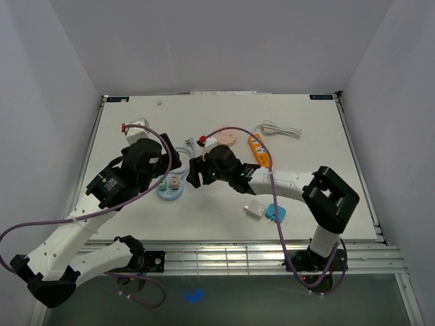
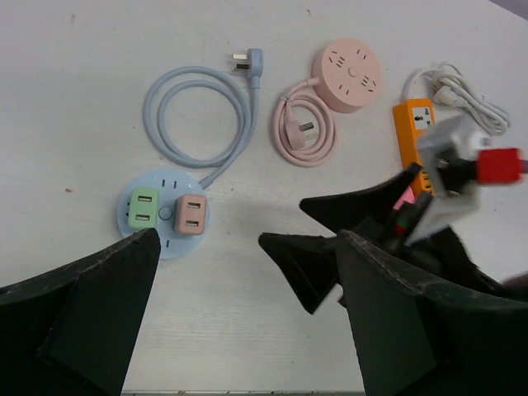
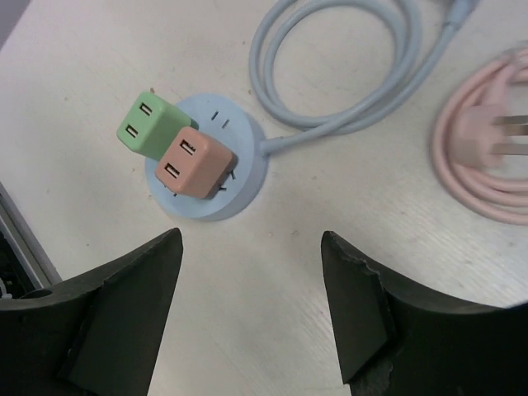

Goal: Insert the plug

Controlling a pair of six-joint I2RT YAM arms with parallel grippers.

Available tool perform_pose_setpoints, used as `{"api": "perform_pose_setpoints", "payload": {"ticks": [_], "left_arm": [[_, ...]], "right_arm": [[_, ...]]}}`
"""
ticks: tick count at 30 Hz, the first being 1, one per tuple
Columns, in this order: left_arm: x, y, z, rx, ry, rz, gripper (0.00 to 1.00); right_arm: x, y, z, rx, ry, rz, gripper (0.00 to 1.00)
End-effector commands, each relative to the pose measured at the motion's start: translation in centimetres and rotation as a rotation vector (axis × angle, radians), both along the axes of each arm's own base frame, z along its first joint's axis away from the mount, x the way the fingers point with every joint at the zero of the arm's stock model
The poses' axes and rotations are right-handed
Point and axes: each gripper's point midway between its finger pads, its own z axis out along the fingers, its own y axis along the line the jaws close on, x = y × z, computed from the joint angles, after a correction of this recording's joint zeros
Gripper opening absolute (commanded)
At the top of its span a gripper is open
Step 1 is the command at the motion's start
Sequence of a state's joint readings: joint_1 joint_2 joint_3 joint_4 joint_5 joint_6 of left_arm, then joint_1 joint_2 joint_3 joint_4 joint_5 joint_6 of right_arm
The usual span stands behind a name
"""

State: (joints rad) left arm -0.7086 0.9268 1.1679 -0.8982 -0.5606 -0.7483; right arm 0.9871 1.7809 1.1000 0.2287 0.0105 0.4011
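Observation:
A round light-blue power strip (image 1: 166, 195) lies left of the table's middle. A green cube plug (image 3: 148, 125) and an orange-pink cube plug (image 3: 194, 162) sit in its top. The left wrist view shows the strip (image 2: 165, 180), the green plug (image 2: 143, 206) and the pink plug (image 2: 190, 214). My left gripper (image 2: 247, 239) is open and empty, above and just behind the strip. My right gripper (image 3: 250, 239) is open and empty, a little to the strip's right, and in the top view (image 1: 194, 170) it faces the left gripper (image 1: 174, 164).
The strip's blue cable coils behind it and ends in a loose plug (image 2: 247, 59). A pink round strip (image 2: 351, 74) with its coiled cable and plug (image 2: 301, 130), an orange strip (image 1: 258, 151) and a white cable (image 1: 279, 129) lie farther back. A white adapter (image 1: 255, 209) and a blue one (image 1: 275, 212) lie near the front right.

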Motion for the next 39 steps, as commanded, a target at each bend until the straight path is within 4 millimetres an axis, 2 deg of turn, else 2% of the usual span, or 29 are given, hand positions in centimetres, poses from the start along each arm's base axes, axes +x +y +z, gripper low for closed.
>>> {"api": "perform_pose_setpoints", "payload": {"ticks": [1, 2, 3, 4, 5, 6, 7, 8, 9, 10, 12, 13, 14, 15, 17, 18, 19, 21, 25, 26, 27, 28, 30, 34, 36, 37, 38, 39], "left_arm": [[2.3, -2.3, 0.1, -0.022, -0.012, -0.079, 0.98], [3.1, -3.0, 0.3, -0.033, -0.021, -0.097, 0.98], [3.9, -3.3, 0.1, -0.035, -0.016, -0.109, 0.98], [4.8, -4.6, -0.6, -0.045, 0.010, -0.137, 0.98], [5.4, -5.1, -0.9, -0.047, 0.018, -0.150, 0.98], [6.0, -5.6, -1.2, -0.038, 0.023, -0.168, 0.98], [6.9, -6.5, -0.7, -0.051, 0.000, -0.186, 0.98], [7.7, -7.4, -1.9, -0.042, 0.031, -0.205, 0.98], [8.3, -8.0, -2.2, -0.035, 0.034, -0.223, 0.98], [9.2, -8.9, -2.0, -0.041, 0.013, -0.245, 0.98], [10.7, -10.5, -3.3, -0.026, 0.036, -0.282, 0.98], [11.5, -11.1, -3.5, -0.024, 0.033, -0.288, 0.98], [12.3, -11.9, -3.2, -0.028, 0.027, -0.305, 0.98], [13.5, -12.6, -5.3, -0.003, 0.073, -0.304, 0.98], [14.9, -13.5, -6.4, 0.006, 0.094, -0.306, 0.98], [16.2, -14.4, -7.6, 0.017, 0.113, -0.309, 0.98], [17.0, -14.8, -8.0, 0.018, 0.107, -0.308, 0.98], [18.7, -16.2, -9.8, 0.035, 0.120, -0.338, 0.98], [22.2, -18.2, -12.0, 0.078, 0.111, -0.390, 0.98], [22.9, -18.5, -12.4, 0.098, 0.111, -0.403, 0.98], [24.2, -19.0, -11.5, 0.087, 0.081, -0.410, 0.98], [25.0, -19.2, -13.0, 0.095, 0.094, -0.413, 0.98], [26.7, -19.2, -12.9, 0.071, 0.048, -0.403, 0.98], [29.1, -18.7, -13.0, 0.034, -0.016, -0.374, 0.98], [30.1, -18.6, -13.9, 0.064, -0.029, -0.360, 0.98], [30.9, -18.9, -13.2, 0.065, -0.056, -0.360, 0.98], [31.5, -18.8, -14.5, 0.088, -0.046, -0.346, 0.98], [31.9, -19.0, -14.7, 0.096, -0.050, -0.352, 0.98]], "right_arm": [[2.0, -3.6, 4.7, 0.044, -0.117, -0.097, 0.74], [2.1, -4.8, 6.1, 0.056, -0.131, -0.117, 0.74], [2.8, -6.0, 6.3, 0.051, -0.133, -0.148, 0.74], [2.9, -7.3, 5.9, 0.036, -0.127, -0.169, 0.75], [3.0, -8.4, 7.0, 0.051, -0.139, -0.186, 0.75], [3.7, -10.0, 6.8, 0.038, -0.130, -0.219, 0.75], [3.9, -11.0, 7.0, 0.040, -0.126, -0.232, 0.75], [3.8, -12.2, 7.2, 0.044, -0.125, -0.247, 0.75], [4.4, -13.8, 6.9, 0.028, -0.111, -0.280, 0.75], [4.6, -14.7, 7.0, 0.020, -0.109, -0.297, 0.75], [4.8, -16.9, 7.0, -0.001, -0.103, -0.341, 0.75], [4.8, -17.7, 7.6, 0.001, -0.118, -0.355, 0.76], [4.7, -18.3, 7.4, -0.007, -0.116, -0.365, 0.76], [5.0, -19.3, 7.4, -0.011, -0.116, -0.390, 0.77], [4.9, -20.1, 8.2, 0.015, -0.127, -0.394, 0.78], [5.2, -21.0, 7.8, 0.013, -0.119, -0.412, 0.79], [4.8, -21.6, 7.5, 0.001, -0.098, -0.411, 0.79], [5.0, -22.6, 7.2, 0.002, -0.089, -0.432, 0.79], [4.8, -23.2, 6.9, 0.017, -0.066, -0.424, 0.79], [4.9, -23.5, 6.8, 0.019, -0.063, -0.431, 0.79], [4.8, -23.6, 6.8, 0.022, -0.061, -0.426, 0.79], [4.8, -23.7, 6.8, 0.025, -0.060, -0.425, 0.79], [4.9, -23.9, 6.8, 0.023, -0.062, -0.426, 0.79], [5.0, -24.1, 7.0, 0.028, -0.066, -0.425, 0.79], [5.0, -24.2, 7.1, 0.029, -0.065, -0.424, 0.79], [5.1, -24.1, 7.1, 0.031, -0.064, -0.423, 0.79], [5.1, -24.2, 7.1, 0.033, -0.066, -0.425, 0.79], [5.2, -24.2, 7.1, 0.034, -0.064, -0.424, 0.79]]}}
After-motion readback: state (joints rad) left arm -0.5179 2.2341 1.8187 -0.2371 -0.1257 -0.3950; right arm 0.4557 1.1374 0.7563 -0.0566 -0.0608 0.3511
